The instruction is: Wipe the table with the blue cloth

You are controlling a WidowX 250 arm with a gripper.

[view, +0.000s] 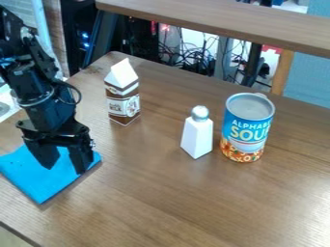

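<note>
the black robot arm [42, 96] comes in from the upper left, and its hand [63, 170] reaches down to a bright blue cloth [40, 185] on the left part of the wooden counter [161, 202]. the two fingers are spread wide, with blue fabric showing in the gap between them. whether the fingertips touch the cloth cannot be told. the cloth lies flat, one corner pointing toward the near edge of the counter and another reaching out to the right, just past the hand.

to the right of the arm and farther back, a brown and white milk carton [123, 96] stands upright, its top folded to a white ridge. near the middle of the counter is a white shaker [197, 135] with tapering sides and a rounded silver top, also upright. just beside it, on its right, stands a blue soup can [247, 128], wider than the shaker, with a grey metal top and a band of orange around its base. past the far edge of the counter, a second wooden surface [226, 19] crosses the upper right, and dark tangled cables [197, 62] show beneath it.
</note>
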